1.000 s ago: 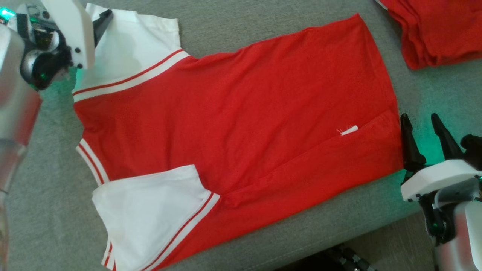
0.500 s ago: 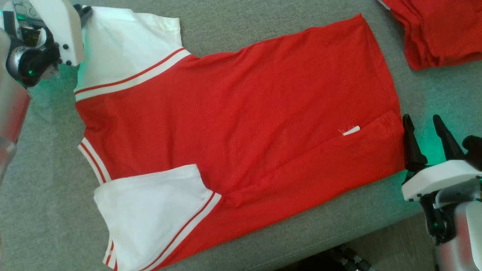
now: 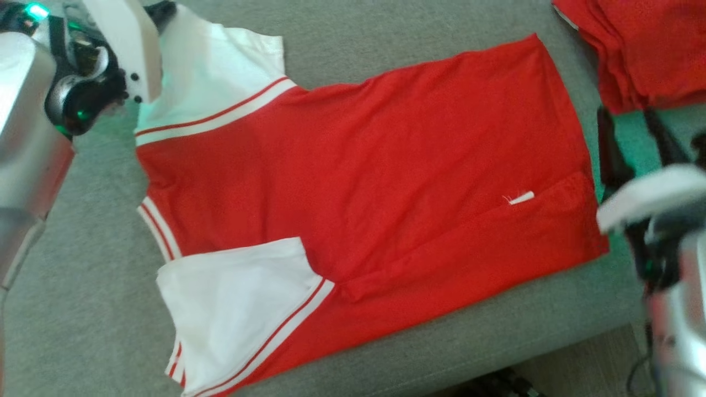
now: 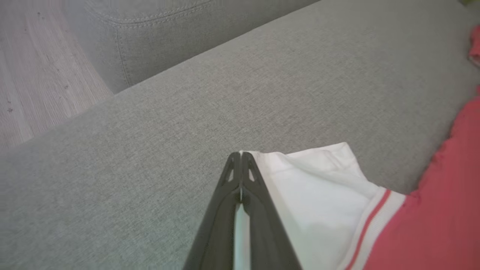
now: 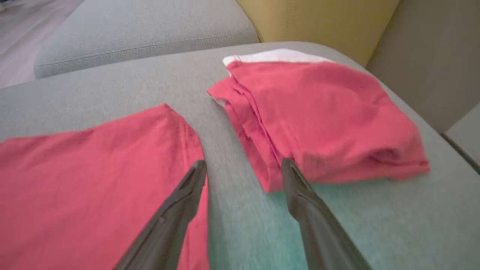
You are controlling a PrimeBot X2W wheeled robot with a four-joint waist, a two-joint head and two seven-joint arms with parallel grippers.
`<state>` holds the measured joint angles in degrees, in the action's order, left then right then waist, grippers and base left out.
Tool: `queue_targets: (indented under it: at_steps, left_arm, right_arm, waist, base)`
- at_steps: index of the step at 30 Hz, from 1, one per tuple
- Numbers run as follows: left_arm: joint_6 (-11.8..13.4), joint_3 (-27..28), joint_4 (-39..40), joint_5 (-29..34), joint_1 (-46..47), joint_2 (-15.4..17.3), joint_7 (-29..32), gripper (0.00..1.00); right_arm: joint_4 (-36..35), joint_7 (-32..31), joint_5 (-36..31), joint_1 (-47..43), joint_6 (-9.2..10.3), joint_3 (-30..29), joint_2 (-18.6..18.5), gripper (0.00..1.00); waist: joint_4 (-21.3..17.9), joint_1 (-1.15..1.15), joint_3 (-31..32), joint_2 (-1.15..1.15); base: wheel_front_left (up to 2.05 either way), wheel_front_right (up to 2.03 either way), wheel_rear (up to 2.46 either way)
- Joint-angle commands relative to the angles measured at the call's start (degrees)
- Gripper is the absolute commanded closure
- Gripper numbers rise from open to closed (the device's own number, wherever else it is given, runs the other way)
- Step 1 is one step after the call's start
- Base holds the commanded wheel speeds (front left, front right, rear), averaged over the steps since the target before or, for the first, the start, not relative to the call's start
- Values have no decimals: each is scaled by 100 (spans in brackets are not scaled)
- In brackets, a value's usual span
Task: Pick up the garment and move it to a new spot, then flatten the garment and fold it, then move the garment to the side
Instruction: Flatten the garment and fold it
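Red-and-white jersey shirt (image 3: 358,182) spread on grey fabric cushion (image 3: 83,309) | left gripper (image 4: 240,155) pinched tight on white sleeve (image 4: 311,187) | right gripper (image 5: 243,164) wide, empty, beside hem (image 5: 187,135)

Spread on grey cushion (image 3: 386,49), red garment (image 3: 386,165) with white, stripe-trimmed sleeves

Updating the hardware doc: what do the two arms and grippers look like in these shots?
Both look alike. Left gripper: two long dark fingers tapering to points, with small cut-outs near the tips. Right gripper: the same dark tapered shape. Behind each: white angular wrist housing, black joint with green lights, silver forearm. Dark screw dots show on the left housing.
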<state>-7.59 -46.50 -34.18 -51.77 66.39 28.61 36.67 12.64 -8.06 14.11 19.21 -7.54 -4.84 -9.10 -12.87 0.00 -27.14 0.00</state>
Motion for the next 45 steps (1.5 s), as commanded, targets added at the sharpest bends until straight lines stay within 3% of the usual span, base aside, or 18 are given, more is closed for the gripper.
queue_targets:
  at_steps: [1,10,16,24,25,28,29,31,32,38,45]
  left_arm:
    - [10,163,206,-34,168,309,-50,100]
    - [10,-280,923,-250,282,387,-94,100]
    - [10,-523,1265,-354,360,418,-110,100]
    - [10,-728,1319,-479,328,506,-181,100]
    - [10,-752,1316,-495,320,514,-191,100]
    - [10,-827,1312,-517,323,541,-263,100]
    - [10,-854,1317,-504,330,554,-324,100]
    - [10,-926,1312,-458,340,585,-454,100]
    - [10,-959,1306,-438,343,598,-532,100]
    - [10,-1138,1247,-209,444,651,-1277,100]
    - [10,-1241,803,-12,738,660,-2167,100]
  right_arm:
    - [-89,-52,-2,245,5,138,-170,0]
    - [1531,-107,-577,1777,5,639,-548,0]
    - [2532,59,-990,2344,5,827,-561,0]
    - [3287,171,-1041,2601,5,954,-437,0]
    - [3339,177,-1046,2607,5,972,-444,5]
    - [3437,220,-1052,2619,5,1011,-455,55]
    - [3460,236,-1052,2621,5,1024,-459,63]
    - [3504,257,-1051,2621,5,1058,-469,96]
    - [3528,258,-1040,2620,5,1074,-470,100]
    - [3541,393,-957,2680,5,1109,-510,100]
    - [3512,827,-701,2919,5,748,-509,100]
  waist:
    - [93,0,78,0]
    - [578,0,129,0]
    - [757,0,93,0]
    - [814,0,181,0]
    - [817,0,196,0]
    - [822,0,233,0]
    - [826,0,243,0]
    - [837,0,264,0]
    - [845,0,274,0]
    - [921,0,314,0]
    - [999,0,390,0]
  base:
    - [0,0,0]
    - [0,0,0]
    - [0,0,0]
    - [0,0,0]
    - [0,0,0]
    - [0,0,0]
    - [0,0,0]
    - [0,0,0]
    - [0,0,0]
    - [0,0,0]
    - [0,0,0]
